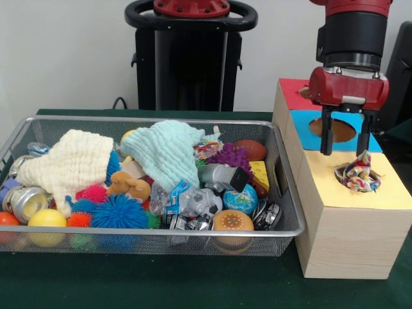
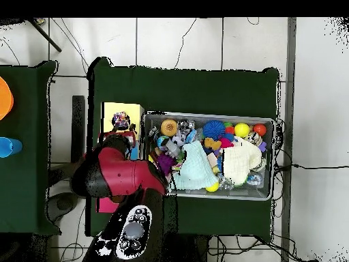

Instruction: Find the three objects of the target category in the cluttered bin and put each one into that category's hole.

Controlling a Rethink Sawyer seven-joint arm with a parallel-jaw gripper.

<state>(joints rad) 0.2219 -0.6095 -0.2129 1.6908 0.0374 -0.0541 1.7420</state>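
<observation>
A confetti-patterned piece (image 1: pixel 357 175) sits crumpled in the hole (image 1: pixel 355 181) of the yellow-topped box (image 1: pixel 386 193), part of it poking above the rim. The robot's gripper (image 1: pixel 347 151) hangs directly over it, its two black fingers (image 1: pixel 327 135) spread apart and holding nothing. The piece looks light, floppy and crinkly, likely to fold and snag on the rough-cut edge instead of dropping cleanly. Its bunched top would be the place to pinch, or to press down on. At nine o'clock from the box, the wire bin (image 1: pixel 283 228) on the green surface (image 1: pixel 193 283) is heaped with spiky balls, cans and toys under a cream cloth (image 1: pixel 74 161) and a mint cloth (image 1: pixel 168 151). Another patchwork piece shows just right of the mint cloth; any remaining would lie beneath those cloths.
</observation>
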